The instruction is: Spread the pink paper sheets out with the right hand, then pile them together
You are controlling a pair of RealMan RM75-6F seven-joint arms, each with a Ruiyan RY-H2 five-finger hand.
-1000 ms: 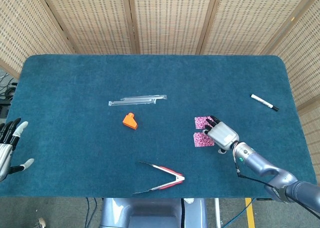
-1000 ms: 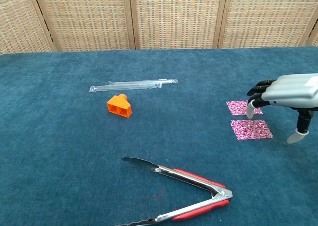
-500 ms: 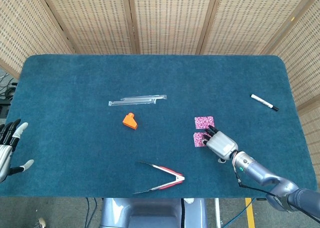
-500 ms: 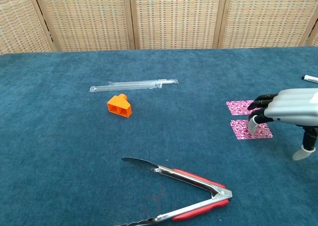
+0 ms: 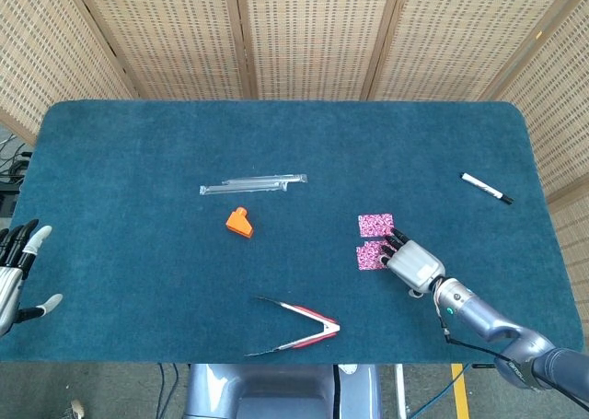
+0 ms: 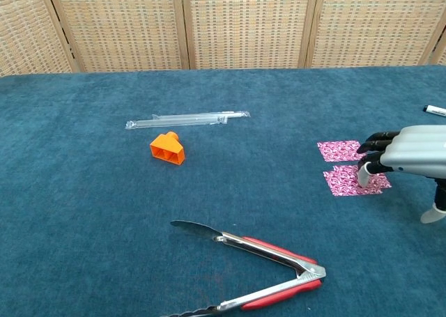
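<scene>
Head view: teal carpeted surface [image 5: 138, 143] fills the frame, woven wicker screens [image 5: 313, 32] behind it. Three pink paper sheets [image 5: 375, 225] lie right of centre, two overlapping just nearer than the other; right hand [image 5: 411, 263] presses fingertips [image 6: 364, 178] on the nearer sheets [image 6: 345, 180]. Left hand [image 5: 14, 272] hangs open, holding nothing, off the left edge.

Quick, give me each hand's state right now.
Left hand: open, fingers apart, holding nothing, at the table's left edge.
Right hand: fingertips down on the nearer pink paper sheets; whether it grips one cannot be told.
</scene>
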